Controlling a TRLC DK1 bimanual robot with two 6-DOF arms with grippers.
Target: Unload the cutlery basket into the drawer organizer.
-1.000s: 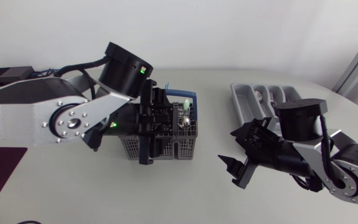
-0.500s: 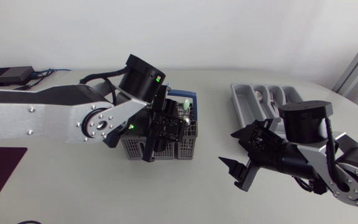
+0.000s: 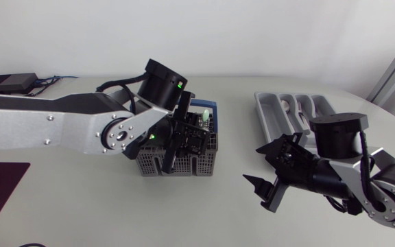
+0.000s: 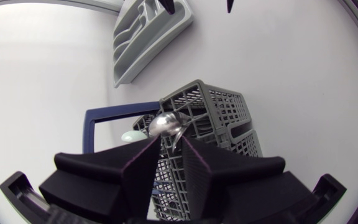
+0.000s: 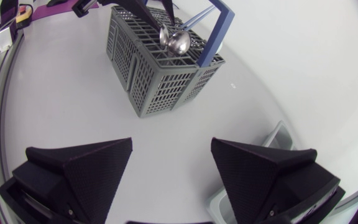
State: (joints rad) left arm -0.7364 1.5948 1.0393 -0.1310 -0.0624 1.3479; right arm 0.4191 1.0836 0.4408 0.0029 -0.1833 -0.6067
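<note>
— Since a second ago our left arm (image 3: 60, 127) has swung further across, and its wrist now hangs right over the basket (image 3: 184, 165). Our right arm (image 3: 362, 180) has hardly stirred.

— Start nearest us. What do we have there?

— Our right gripper (image 5: 171, 143), low over the bare table (image 3: 81, 206). Its fingers are spread wide with nothing between them. It sits between the basket and the drawer organizer (image 3: 262, 106) and touches neither.

— And a little further back?

— The grey basket stands upright, with its blue handle (image 3: 211, 105) on the far side. Our left gripper (image 4: 171, 140) is down at the basket's top, and the bowl of a metal spoon (image 4: 165, 124) shows just ahead of it.

— Do we have hold of that spoon?

— We cannot tell. The spoon is right at the gripper, yet the contact itself is hidden from us.

— Anything else in the basket?

— A pale green piece (image 3: 203, 113) stands beside the spoon, close to the handle.

— And farthest off?

— The grey drawer organizer lies flat, well apart from the basket, beyond our right arm.
</note>
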